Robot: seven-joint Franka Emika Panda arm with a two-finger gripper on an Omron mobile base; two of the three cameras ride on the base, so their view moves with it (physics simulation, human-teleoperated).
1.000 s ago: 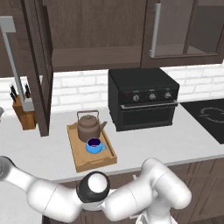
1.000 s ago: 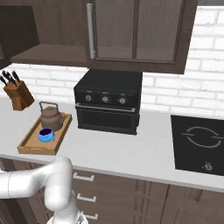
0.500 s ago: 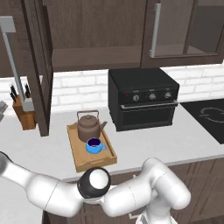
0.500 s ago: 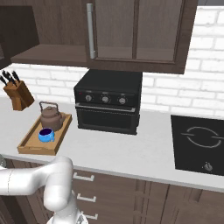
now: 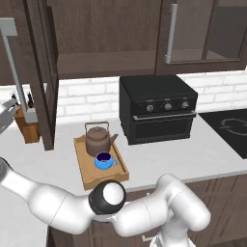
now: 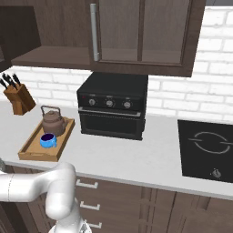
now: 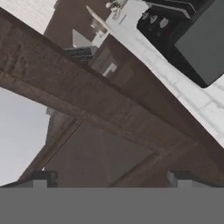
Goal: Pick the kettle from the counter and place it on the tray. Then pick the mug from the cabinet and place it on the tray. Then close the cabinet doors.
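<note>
The brown kettle sits on the wooden tray, left of the middle in the left base view. The little blue mug sits on the tray too, just in front of the kettle. The tray lies on the light table, beside the black oven.

In the upper left of that view, one cabinet door stands open, with its silver handle at the far left. The cabinet shelf can be seen behind it. The door in the upper right looks closed.

In the hand view, the hand is close to a dark wooden door frame. Its two fingers sit far apart at the bottom corners, with nothing between them. It may be very near the wood, but it is hard to tell if it touches.

A knife block stands at the left in the right base view.
</note>
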